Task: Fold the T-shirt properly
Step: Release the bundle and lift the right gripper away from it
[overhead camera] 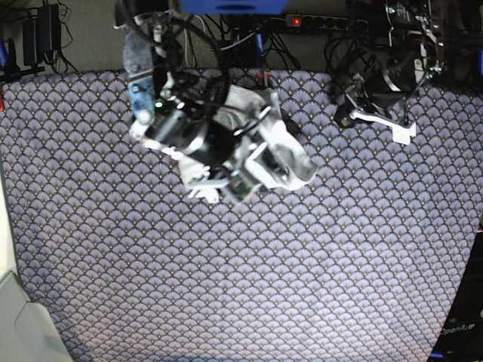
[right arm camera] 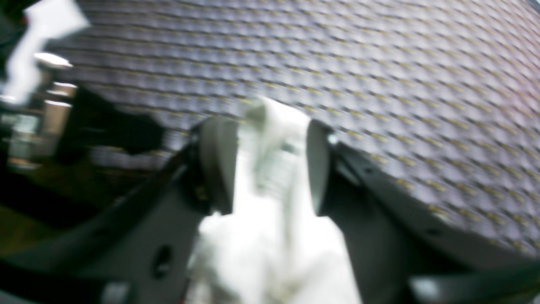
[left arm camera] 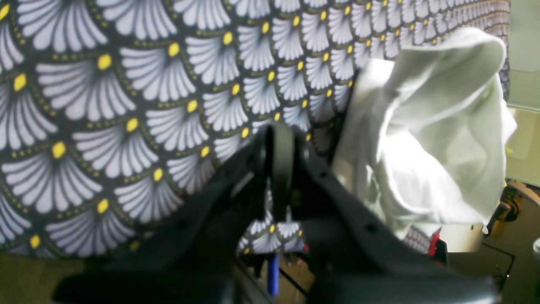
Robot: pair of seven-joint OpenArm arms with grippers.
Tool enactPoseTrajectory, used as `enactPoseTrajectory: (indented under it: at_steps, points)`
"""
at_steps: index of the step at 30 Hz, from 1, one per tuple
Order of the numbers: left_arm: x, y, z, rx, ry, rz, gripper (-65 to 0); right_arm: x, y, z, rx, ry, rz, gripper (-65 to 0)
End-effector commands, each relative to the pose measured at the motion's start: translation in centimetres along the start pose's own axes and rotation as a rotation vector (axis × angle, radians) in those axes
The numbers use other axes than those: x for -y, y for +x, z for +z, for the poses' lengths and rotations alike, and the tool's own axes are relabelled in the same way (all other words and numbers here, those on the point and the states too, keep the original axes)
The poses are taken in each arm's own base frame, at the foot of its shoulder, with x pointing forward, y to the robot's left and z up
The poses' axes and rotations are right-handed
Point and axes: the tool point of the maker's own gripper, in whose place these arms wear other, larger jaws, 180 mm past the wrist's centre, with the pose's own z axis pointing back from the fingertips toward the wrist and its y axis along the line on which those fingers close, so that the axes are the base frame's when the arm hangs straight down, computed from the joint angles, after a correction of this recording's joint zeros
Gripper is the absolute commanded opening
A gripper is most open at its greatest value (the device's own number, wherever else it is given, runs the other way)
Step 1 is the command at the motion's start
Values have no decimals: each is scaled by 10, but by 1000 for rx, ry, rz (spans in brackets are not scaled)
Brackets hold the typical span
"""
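T-shirt [overhead camera: 283,151] on tablecloth [overhead camera: 226,286]

A patterned tablecloth [overhead camera: 249,279] covers the work surface: dark ground with pale fan shapes and yellow dots (sharpest in the left wrist view). Behind its far edge lie tangled black cables [overhead camera: 302,45] and a power strip [overhead camera: 317,21].
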Motion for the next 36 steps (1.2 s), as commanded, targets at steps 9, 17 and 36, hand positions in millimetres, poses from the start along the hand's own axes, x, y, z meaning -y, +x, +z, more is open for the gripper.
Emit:
enactPoseTrajectory:
  at_steps: [9,17,36]
  points:
    - [10,6,2,17,-36,-4,-647,47,-20,26,-22,-120,-28,-650]
    - [14,9,0,21,-44,-9,-647,32,-60,10,-110,-60,-108,-650]
    - [35,20,11,61,-86,-60,-647,-62,-95,-44,-258,259,-45,-650]
